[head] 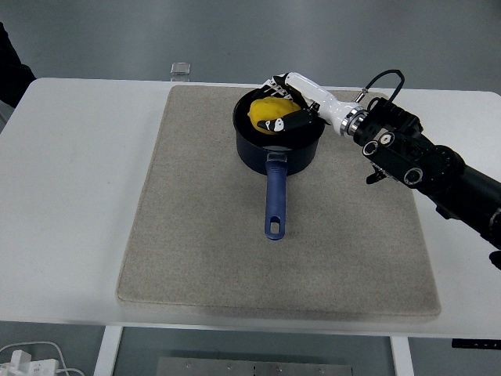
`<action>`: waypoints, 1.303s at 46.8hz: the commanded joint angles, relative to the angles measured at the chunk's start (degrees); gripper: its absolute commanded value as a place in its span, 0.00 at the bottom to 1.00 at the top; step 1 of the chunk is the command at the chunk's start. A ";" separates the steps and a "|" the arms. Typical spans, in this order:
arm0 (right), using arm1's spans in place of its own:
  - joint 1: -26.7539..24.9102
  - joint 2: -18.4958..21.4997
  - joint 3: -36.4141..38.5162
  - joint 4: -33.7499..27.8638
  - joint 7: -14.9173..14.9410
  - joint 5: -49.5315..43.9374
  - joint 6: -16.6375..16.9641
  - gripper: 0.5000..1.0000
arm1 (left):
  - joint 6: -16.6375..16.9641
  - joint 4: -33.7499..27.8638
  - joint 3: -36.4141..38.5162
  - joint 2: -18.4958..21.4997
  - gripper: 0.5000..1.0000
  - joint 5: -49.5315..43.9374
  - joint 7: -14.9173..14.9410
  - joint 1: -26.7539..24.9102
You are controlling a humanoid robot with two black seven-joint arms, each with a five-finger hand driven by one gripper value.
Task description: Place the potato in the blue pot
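The round yellow potato (268,111) sits against the dark navy metal pot (278,141), whose long handle is brighter blue. The white-and-black right hand (291,102) joins a black arm. A beige, finely speckled fabric mat (196,227) covers the plain white desk (70,196).

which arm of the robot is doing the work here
The right black arm with its white-and-black five-fingered hand, entering from the right edge. Its fingers wrap the yellow potato inside the dark blue pot. No left arm shows.
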 commanded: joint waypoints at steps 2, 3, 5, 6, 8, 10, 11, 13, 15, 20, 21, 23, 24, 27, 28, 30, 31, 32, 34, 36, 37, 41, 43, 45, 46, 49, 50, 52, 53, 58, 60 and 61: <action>-0.36 -0.02 -0.01 0.00 0.00 0.00 -0.01 0.72 | 0.00 0.00 0.00 0.00 1.00 0.03 0.00 0.00; -0.36 -0.02 -0.01 0.00 0.00 0.00 -0.01 0.72 | 0.00 0.00 0.00 0.00 1.00 0.03 0.08 0.00; -0.36 -0.02 -0.01 0.00 0.00 0.00 -0.01 0.72 | 0.00 0.00 0.00 0.00 1.00 0.03 0.00 0.00; -0.36 -0.02 -0.01 0.00 0.00 0.00 -0.01 0.72 | 0.00 0.00 0.00 0.00 1.00 0.03 0.00 0.00; -0.36 -0.02 -0.09 0.00 0.00 0.00 -0.01 0.72 | 0.00 0.00 0.00 0.00 1.00 0.03 0.00 0.00; -0.27 -0.11 -0.09 0.09 0.00 0.00 -0.01 0.72 | 0.00 0.00 0.00 0.00 1.00 -0.06 0.08 0.00; -0.27 -0.11 -0.09 0.00 0.00 0.00 -0.01 0.72 | 0.00 0.00 0.00 0.00 1.00 0.02 0.00 0.00; -0.27 -0.20 -0.09 0.00 0.00 0.00 0.08 0.72 | 0.00 0.00 0.00 0.00 1.00 0.03 0.00 0.00; -0.18 -0.20 -0.09 0.00 0.00 0.00 0.08 0.72 | 0.00 0.00 0.00 0.00 1.00 0.03 0.00 0.00; -0.09 -0.37 -0.09 0.09 0.00 0.00 0.08 0.78 | 0.00 0.00 0.08 0.00 1.00 0.03 0.00 0.00; -0.09 -0.46 -0.09 0.00 0.00 0.00 0.08 0.78 | 0.00 0.00 0.08 0.00 1.00 0.03 0.00 0.00; -0.09 -0.46 -0.09 0.09 0.00 0.00 0.17 0.79 | 0.00 0.00 0.08 0.00 1.00 0.03 0.00 0.00; -0.09 -0.55 -0.09 0.00 0.00 0.00 0.17 0.79 | 0.00 0.00 0.08 0.00 1.00 0.03 0.08 0.00; 0.00 -0.72 -0.09 0.09 0.00 0.00 0.34 0.79 | 0.00 0.00 0.08 0.00 1.00 0.03 0.00 0.00; 0.00 -0.81 -0.09 0.09 0.00 0.08 0.34 0.79 | 0.00 0.00 0.08 0.00 1.00 0.03 0.00 0.00; 0.00 -0.90 -0.01 0.09 0.00 0.08 0.43 0.79 | 0.00 0.00 0.08 0.00 1.00 0.03 0.00 0.00; 0.00 -0.99 -0.01 0.09 0.00 0.08 0.43 0.79 | 0.00 0.00 0.08 0.00 1.00 0.03 0.08 0.00; 0.00 -1.08 -0.01 0.09 0.00 0.17 0.52 0.79 | 0.00 0.00 0.08 0.00 1.00 0.03 0.00 0.00; 0.08 -1.25 0.08 0.09 0.00 0.17 0.52 0.79 | 0.00 0.00 0.08 0.00 1.00 0.03 0.00 0.00; 0.17 -1.52 0.52 0.09 0.00 0.26 0.61 0.79 | 0.00 0.00 0.08 0.00 1.00 0.03 0.00 0.00; 0.17 -1.69 1.04 0.09 0.00 0.52 0.78 0.79 | 0.00 0.00 0.08 0.00 1.00 0.03 0.08 0.00; 0.17 -1.87 3.59 0.18 -0.35 2.98 1.22 0.81 | 0.00 -0.09 0.08 0.00 1.00 0.03 0.00 0.00; 0.26 -1.96 4.21 0.18 -1.05 4.38 1.92 0.82 | 0.00 -0.09 0.08 0.00 1.00 0.03 0.00 0.00; 0.35 -2.04 4.74 0.09 -1.58 5.96 2.89 0.82 | 0.00 -0.09 0.08 0.00 1.00 0.03 0.00 0.00; 0.35 -2.31 4.91 0.09 -1.67 6.93 3.33 0.83 | 0.00 0.00 0.08 0.00 1.00 0.03 0.00 0.00; 0.35 -3.45 5.53 0.09 -2.10 10.09 4.12 0.83 | 0.00 -0.09 0.08 0.00 1.00 0.03 0.00 0.00; 0.35 -3.80 5.62 0.09 -2.19 11.23 4.21 0.83 | 0.00 0.00 0.08 0.00 1.00 0.03 0.00 0.00; 0.43 -4.15 5.71 0.09 -2.54 13.26 4.65 0.83 | 0.00 0.00 0.08 0.00 1.00 0.03 0.00 0.00; 0.44 -4.24 5.71 0.09 -2.81 14.31 4.83 0.83 | 0.00 0.00 0.08 0.00 1.00 0.03 0.08 0.00; 0.44 -5.64 5.71 0.09 -3.34 20.02 6.06 0.83 | 0.00 0.00 0.08 0.00 1.00 0.03 0.00 0.00; 0.44 -6.26 5.71 0.09 -3.51 22.57 6.41 0.83 | 0.00 0.00 0.08 0.00 1.00 0.03 0.08 0.00; 0.35 -6.44 5.71 0.09 -3.69 23.80 6.58 0.83 | 0.00 -0.09 0.08 0.00 1.00 0.03 0.08 0.00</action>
